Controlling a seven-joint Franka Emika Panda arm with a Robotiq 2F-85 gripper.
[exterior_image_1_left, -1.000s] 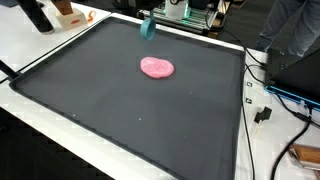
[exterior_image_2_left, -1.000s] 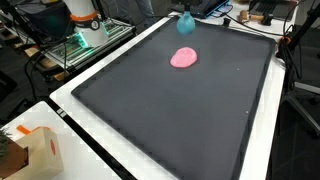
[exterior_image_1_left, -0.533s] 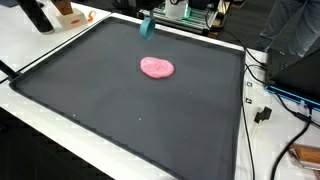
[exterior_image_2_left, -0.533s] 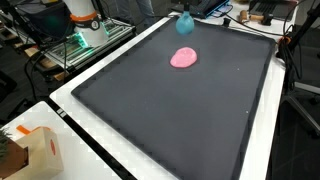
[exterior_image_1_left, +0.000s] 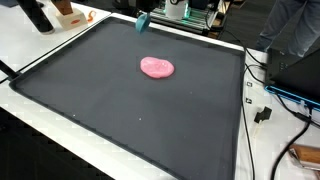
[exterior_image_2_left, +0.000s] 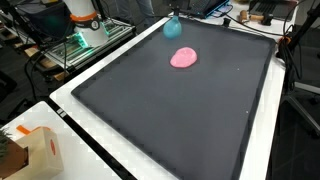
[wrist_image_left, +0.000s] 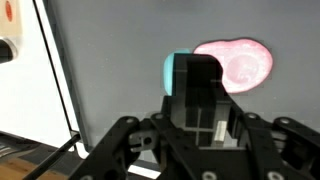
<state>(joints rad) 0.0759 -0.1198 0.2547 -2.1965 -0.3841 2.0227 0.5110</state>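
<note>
Wrist view: gripper (wrist_image_left: 197, 80) clamped on a teal scoop (wrist_image_left: 176, 70). Pink blob (wrist_image_left: 238, 62) lies ahead of the fingertips, apart from them, on the dark mat (wrist_image_left: 110, 70).

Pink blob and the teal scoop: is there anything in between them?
No, nothing. Only bare black mat lies between the pink blob and the teal scoop, as both exterior views show.

Wrist view: gripper (wrist_image_left: 197, 95) housing blocked most of the teal scoop (wrist_image_left: 177, 70) and one edge of the pink blob (wrist_image_left: 242, 62). Fingertips were hidden, so degree of closure was unreadable. In both exterior views the teal scoop (exterior_image_1_left: 142, 21) (exterior_image_2_left: 172, 28) was too small at the mat's far edge to make out in detail.
</note>
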